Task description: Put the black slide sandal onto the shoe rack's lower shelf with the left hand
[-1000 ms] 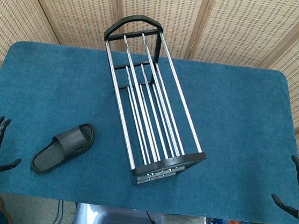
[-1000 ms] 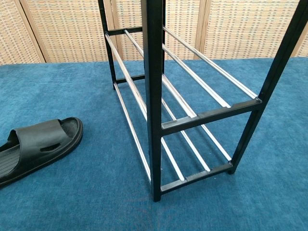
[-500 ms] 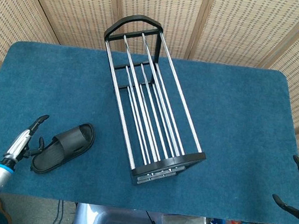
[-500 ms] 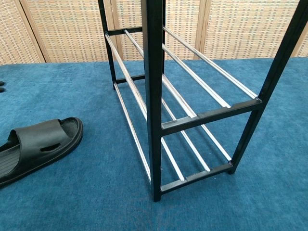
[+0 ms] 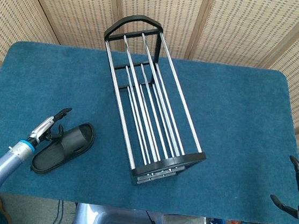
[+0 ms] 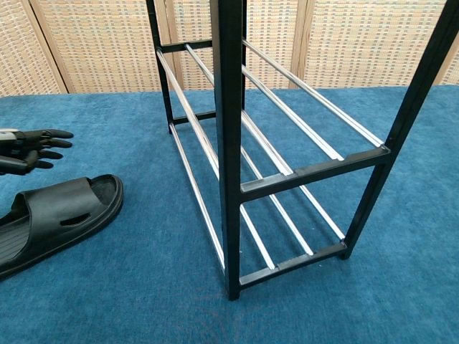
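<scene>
Chest view: L hand (image 6: 25,150) fingers (image 6: 51,143) open, just above sandal (image 6: 54,218), apart.

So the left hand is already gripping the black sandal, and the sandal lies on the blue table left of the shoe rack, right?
Not quite. In the chest view the left hand hovers above the black slide sandal, fingers apart and holding nothing. The rest stands: the sandal lies on the blue table left of the shoe rack.

The rack (image 5: 150,98) stands mid-table (image 5: 236,111), running from 12 toward 5 o'clock. The sandal (image 5: 63,147) lies on the table at the rack's 8 o'clock, apart from it. The left hand (image 5: 52,125) hovers just over the sandal's 10 o'clock edge. The right hand (image 5: 298,189) sits off the table's 4 o'clock corner.
</scene>
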Tool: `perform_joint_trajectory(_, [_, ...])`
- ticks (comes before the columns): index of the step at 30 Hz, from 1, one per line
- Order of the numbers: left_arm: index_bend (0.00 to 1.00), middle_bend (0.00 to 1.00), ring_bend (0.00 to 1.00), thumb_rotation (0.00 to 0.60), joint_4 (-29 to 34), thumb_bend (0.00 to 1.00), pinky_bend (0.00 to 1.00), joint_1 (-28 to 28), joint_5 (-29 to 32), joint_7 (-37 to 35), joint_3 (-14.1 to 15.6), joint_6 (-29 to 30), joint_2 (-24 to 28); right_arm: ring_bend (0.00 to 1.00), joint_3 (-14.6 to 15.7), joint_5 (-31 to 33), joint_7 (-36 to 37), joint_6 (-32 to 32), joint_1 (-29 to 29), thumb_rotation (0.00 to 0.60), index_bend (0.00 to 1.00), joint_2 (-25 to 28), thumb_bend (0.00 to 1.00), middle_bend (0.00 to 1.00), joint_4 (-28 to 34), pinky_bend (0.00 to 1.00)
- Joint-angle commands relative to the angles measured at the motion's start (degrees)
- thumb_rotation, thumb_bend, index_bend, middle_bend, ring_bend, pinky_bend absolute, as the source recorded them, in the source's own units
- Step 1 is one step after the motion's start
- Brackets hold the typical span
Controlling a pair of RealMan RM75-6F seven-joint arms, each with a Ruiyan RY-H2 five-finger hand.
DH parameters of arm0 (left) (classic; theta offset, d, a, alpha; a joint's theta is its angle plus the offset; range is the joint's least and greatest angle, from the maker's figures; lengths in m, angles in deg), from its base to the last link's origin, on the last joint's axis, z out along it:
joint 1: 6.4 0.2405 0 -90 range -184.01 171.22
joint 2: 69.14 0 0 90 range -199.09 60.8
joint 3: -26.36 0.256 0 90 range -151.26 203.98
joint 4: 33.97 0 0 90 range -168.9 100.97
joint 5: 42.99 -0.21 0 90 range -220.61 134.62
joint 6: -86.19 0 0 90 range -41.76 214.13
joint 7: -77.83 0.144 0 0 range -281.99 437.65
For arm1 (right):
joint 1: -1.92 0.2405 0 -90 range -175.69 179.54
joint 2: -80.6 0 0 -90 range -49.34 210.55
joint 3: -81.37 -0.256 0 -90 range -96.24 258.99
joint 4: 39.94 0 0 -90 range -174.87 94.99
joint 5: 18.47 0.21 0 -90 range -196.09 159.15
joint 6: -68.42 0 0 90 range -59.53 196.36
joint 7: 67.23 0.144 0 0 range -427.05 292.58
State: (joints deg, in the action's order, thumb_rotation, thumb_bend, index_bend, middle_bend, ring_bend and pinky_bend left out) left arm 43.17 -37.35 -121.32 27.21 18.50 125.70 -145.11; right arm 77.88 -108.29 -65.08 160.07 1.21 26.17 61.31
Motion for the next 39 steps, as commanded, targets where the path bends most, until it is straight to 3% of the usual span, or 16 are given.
perform_joint_trajectory(1, [0.0,0.0,0.0,0.6,-0.15,0.86,0.0,-2.18,0.16,-0.82,-0.22,-2.62,-1.02,0.0,-0.04,0.24,0.02,-0.13,0.04,0.6,0.0,0.02,0.0,0.0,0.03,0.0])
perform_joint_trajectory(9, [0.0,0.0,0.0,0.6,4.71,0.86,0.0,-4.77,-4.42,-3.24,1.33,-4.93,1.48,0.0,-0.18,0.5,0.92,-0.04,-0.01,0.6,0.0,0.24,0.0,0.0,-0.09,0.0])
perform_joint_trajectory(16, [0.0,0.0,0.0,0.6,10.25,0.86,0.0,-7.09,-10.66,-7.06,4.88,-6.22,5.15,0.0,-0.16,0.47,1.73,0.08,-0.1,0.6,0.0,0.51,0.0,0.0,-0.13,0.0])
perform_joint_trajectory(26, [0.0,0.0,0.0,0.6,15.8,0.86,0.0,-9.28,-20.19,-11.34,10.29,-1.45,9.21,0.0,-0.02,0.31,2.19,-0.04,-0.11,0.6,0.0,0.68,0.0,0.0,-0.11,0.0])
perform_joint_trajectory(27, [0.0,0.0,0.0,0.6,16.12,0.83,0.0,-8.94,-20.76,-11.09,10.46,0.15,9.45,0.0,-0.02,0.31,2.16,-0.05,-0.11,0.6,0.0,0.68,0.0,0.0,-0.1,0.0])
perform_joint_trajectory(28, [0.0,0.0,0.0,0.6,16.24,0.74,0.0,-8.64,-21.04,-10.77,10.49,1.18,9.57,0.0,-0.02,0.31,2.15,-0.05,-0.1,0.6,0.0,0.67,0.0,0.0,-0.09,0.0])
perform_joint_trajectory(30, [0.0,0.0,0.0,0.6,16.31,0.47,0.0,-6.26,-22.02,-6.47,10.37,7.12,10.06,0.0,-0.04,0.42,2.07,-0.14,-0.07,0.6,0.0,0.68,0.0,0.0,-0.07,0.0])
perform_joint_trajectory(32, [0.0,0.0,0.0,0.6,16.87,0.23,0.0,-2.58,-21.15,3.4,9.86,12.93,10.52,0.0,-0.03,0.49,2.08,-0.24,-0.06,0.6,0.0,0.69,0.0,0.0,-0.04,0.0])
perform_joint_trajectory(34, [0.0,0.0,0.0,0.6,18.66,0.18,0.0,0.49,-18.72,12.71,9.48,16.09,10.63,0.0,-0.04,0.45,2.01,-0.23,-0.04,0.6,0.0,0.71,0.0,0.0,0.03,0.0])
perform_joint_trajectory(39, [0.0,0.0,0.0,0.6,25.5,0.16,0.0,7.67,-11.41,38.54,11.28,20.61,12.04,0.0,0.23,0.06,1.98,-0.18,-0.14,0.6,0.0,0.83,0.0,0.0,0.27,0.0])
